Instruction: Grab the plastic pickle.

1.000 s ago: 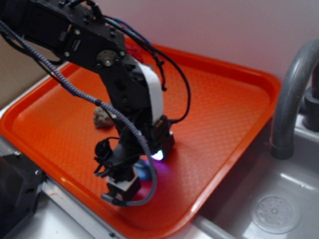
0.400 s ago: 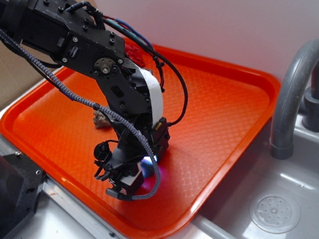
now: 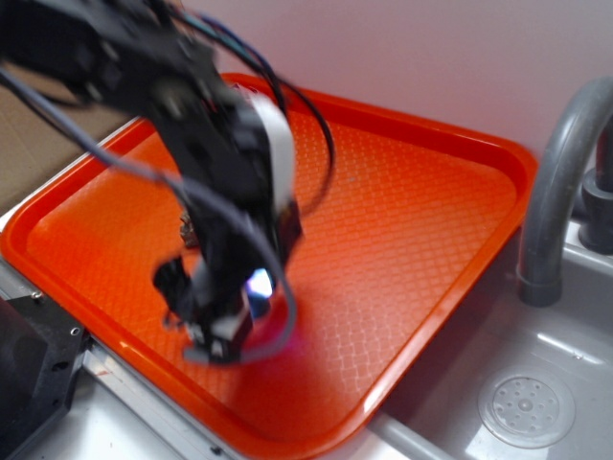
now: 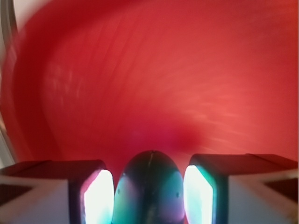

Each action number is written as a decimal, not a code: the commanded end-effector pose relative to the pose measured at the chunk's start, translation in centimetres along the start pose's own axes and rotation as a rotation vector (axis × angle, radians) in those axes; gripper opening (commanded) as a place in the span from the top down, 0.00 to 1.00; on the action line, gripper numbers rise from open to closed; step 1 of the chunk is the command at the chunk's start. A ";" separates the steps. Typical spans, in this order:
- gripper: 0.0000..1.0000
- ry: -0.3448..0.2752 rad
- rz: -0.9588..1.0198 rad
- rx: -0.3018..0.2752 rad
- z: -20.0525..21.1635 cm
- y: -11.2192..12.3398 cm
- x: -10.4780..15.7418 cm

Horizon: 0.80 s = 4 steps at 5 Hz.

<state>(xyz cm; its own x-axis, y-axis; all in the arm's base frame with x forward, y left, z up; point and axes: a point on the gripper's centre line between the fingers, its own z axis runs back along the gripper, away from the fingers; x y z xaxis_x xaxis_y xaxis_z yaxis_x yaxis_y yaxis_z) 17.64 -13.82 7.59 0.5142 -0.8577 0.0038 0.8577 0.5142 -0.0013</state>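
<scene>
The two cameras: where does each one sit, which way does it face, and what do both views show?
Exterior: it sits off the robot, above and in front of the orange tray, looking down at a slant; it shows the blurred black arm, the gripper low over the tray, and a grey faucet on the right.
Wrist: it sits on the arm behind the gripper, looking past two lit fingers at the dark pickle between them.
Shared: the tray and the gripper; the pickle shows clearly only from the wrist.
</scene>
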 end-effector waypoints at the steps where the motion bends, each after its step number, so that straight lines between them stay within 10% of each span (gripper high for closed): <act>1: 1.00 -0.098 0.395 0.095 9.4 3.4 -1.2; 4: 1.00 -0.165 0.780 0.178 19.8 5.7 -4.4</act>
<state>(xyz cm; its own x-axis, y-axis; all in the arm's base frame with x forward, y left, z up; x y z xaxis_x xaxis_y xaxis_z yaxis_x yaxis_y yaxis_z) 22.13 -6.08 25.80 0.9529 -0.2668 0.1442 0.2548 0.9622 0.0962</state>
